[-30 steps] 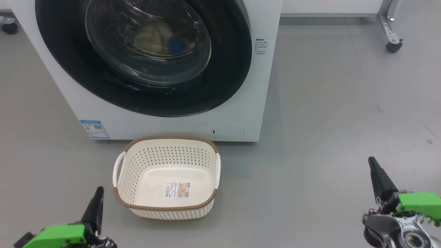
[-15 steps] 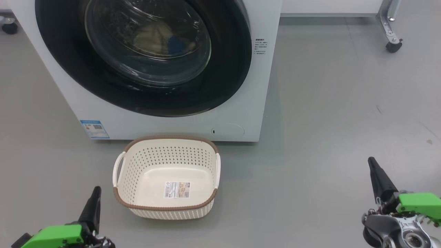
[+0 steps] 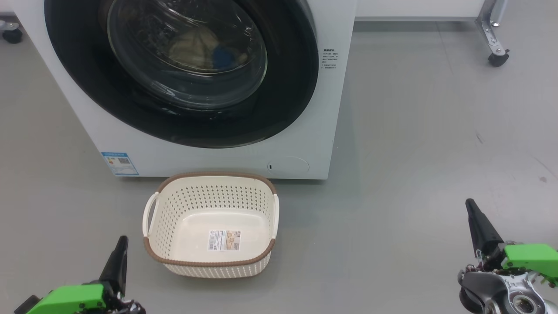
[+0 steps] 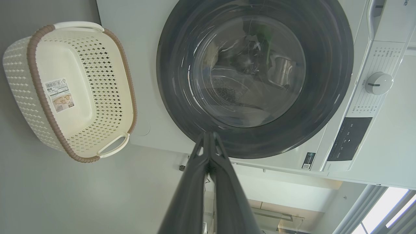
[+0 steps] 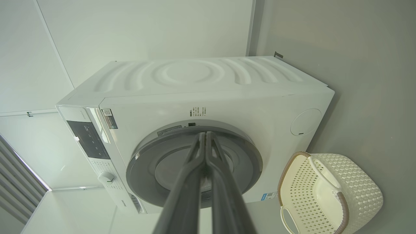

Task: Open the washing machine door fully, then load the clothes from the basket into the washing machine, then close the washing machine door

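The white washing machine [image 3: 209, 155] stands ahead with its black-rimmed door [image 3: 287, 87] shut flat against the front. Through the glass bowl I see the cream and blue clothes [image 3: 205, 50] lying in the drum. The cream basket [image 3: 211, 198] sits on the floor before the machine with nothing in it but its paper label. My left gripper [image 3: 121, 242] is at the lower left, fingers pressed together, holding nothing. My right gripper [image 3: 471, 205] is at the lower right, also shut on nothing. The door [image 4: 253, 78] and basket [image 4: 78, 97] also show in the left wrist view; the basket [image 5: 328, 191] is in the right wrist view too.
Grey floor [image 3: 414, 152] spreads around the machine and basket. A metal leg on a caster [image 3: 497, 54] stands at the far right; another caster [image 3: 11, 32] is at the far left. The control panel and dial [image 4: 377, 83] run along the machine's top.
My left gripper has stayed in place. The right gripper, basket and door have stayed put.
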Robot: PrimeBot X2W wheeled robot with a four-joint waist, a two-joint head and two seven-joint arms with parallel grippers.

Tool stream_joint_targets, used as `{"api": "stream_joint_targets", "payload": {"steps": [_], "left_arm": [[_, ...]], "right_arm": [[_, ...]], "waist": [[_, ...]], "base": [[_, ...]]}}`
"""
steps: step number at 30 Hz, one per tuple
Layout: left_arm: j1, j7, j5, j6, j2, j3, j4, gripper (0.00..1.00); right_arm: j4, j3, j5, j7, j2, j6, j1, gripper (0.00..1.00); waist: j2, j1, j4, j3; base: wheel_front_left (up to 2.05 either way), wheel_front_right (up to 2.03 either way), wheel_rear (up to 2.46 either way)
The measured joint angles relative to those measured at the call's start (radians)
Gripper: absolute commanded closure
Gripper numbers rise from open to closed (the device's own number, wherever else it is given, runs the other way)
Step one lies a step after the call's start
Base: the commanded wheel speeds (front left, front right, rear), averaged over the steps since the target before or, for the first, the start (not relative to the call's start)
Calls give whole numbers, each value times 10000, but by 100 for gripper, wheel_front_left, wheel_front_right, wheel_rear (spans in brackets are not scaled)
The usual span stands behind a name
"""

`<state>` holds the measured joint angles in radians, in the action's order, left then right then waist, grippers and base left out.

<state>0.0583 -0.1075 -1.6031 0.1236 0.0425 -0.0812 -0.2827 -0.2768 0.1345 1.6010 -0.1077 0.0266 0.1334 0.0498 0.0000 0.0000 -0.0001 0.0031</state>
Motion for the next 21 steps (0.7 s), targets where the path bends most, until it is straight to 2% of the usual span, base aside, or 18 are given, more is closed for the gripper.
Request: {"api": "stream_joint_targets", "payload": {"steps": [21], "left_arm": [[0,0,0,0,0,-2,2,100]], "right_arm": [[0,0,6,0,0,0,0,100]], "waist": [[0,0,0,0]], "base": [[0,0,0]]}}
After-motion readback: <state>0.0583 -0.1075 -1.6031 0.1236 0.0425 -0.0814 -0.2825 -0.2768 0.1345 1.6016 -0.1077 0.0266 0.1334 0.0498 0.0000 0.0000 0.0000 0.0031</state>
